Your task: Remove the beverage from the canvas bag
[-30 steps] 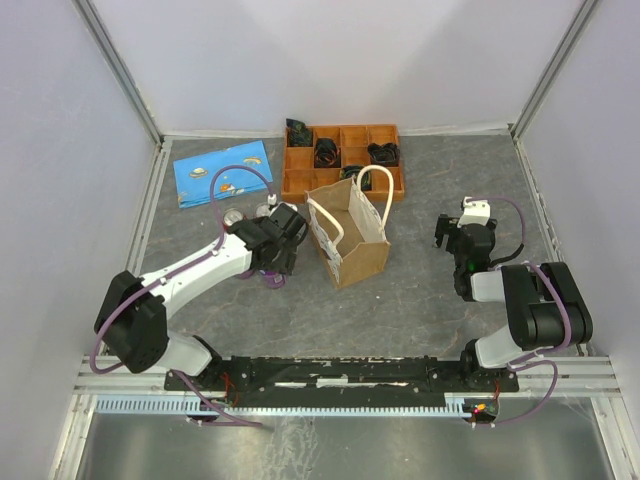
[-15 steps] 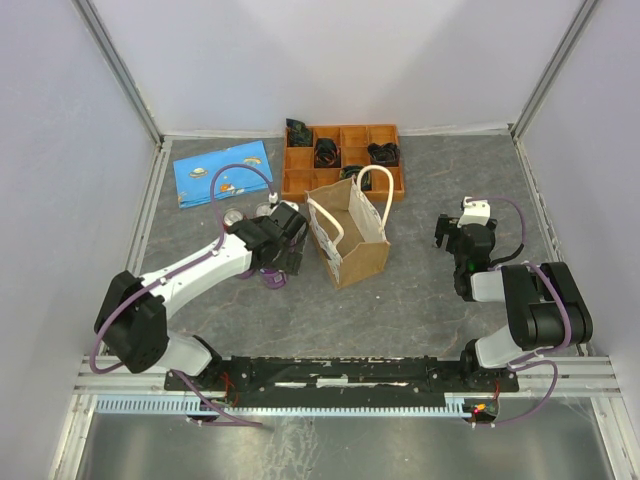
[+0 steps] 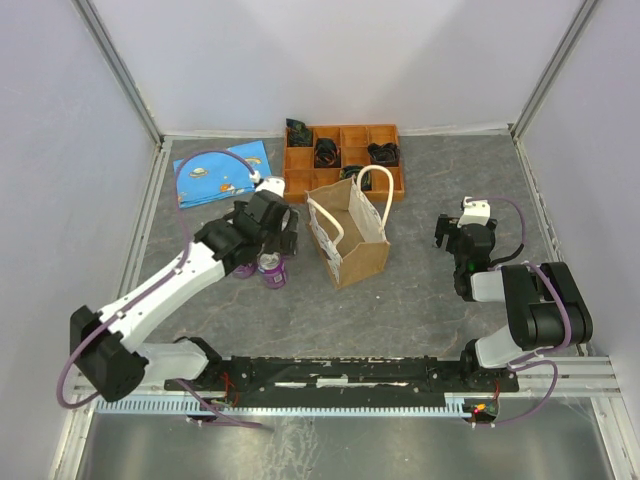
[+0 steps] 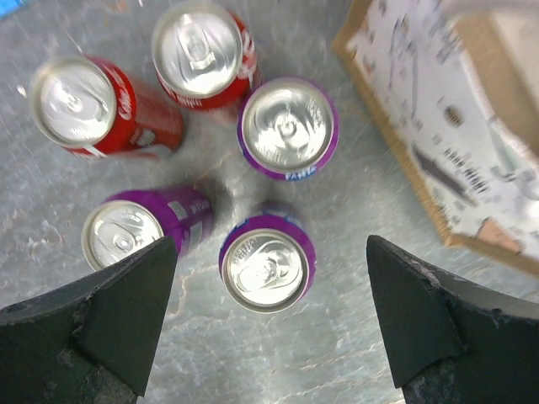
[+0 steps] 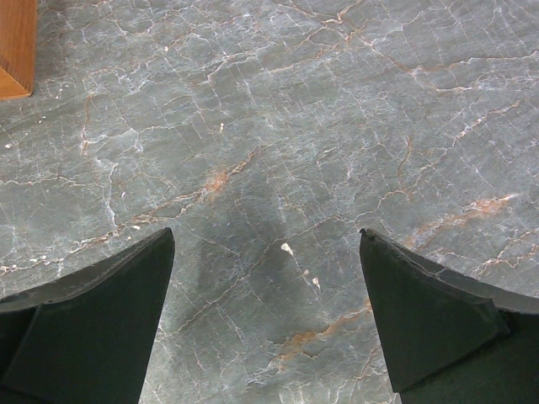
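The tan canvas bag with white loop handles stands upright mid-table; its white, purple-marked side shows at the right of the left wrist view. Left of it stand several beverage cans: two red ones and three purple ones. My left gripper hangs open above them, and one purple can stands free on the table under its spread jaws. This can also shows in the top view. My right gripper is open and empty over bare table, right of the bag. The bag's inside shows in the top view and looks empty.
An orange compartment tray with dark items sits behind the bag; its corner shows in the right wrist view. A blue picture book lies at the back left. White walls and metal rails border the grey stone-patterned table.
My left gripper has risen from low beside the bag and its arm has lifted. The purple can now stands free below it. The right arm has not moved.
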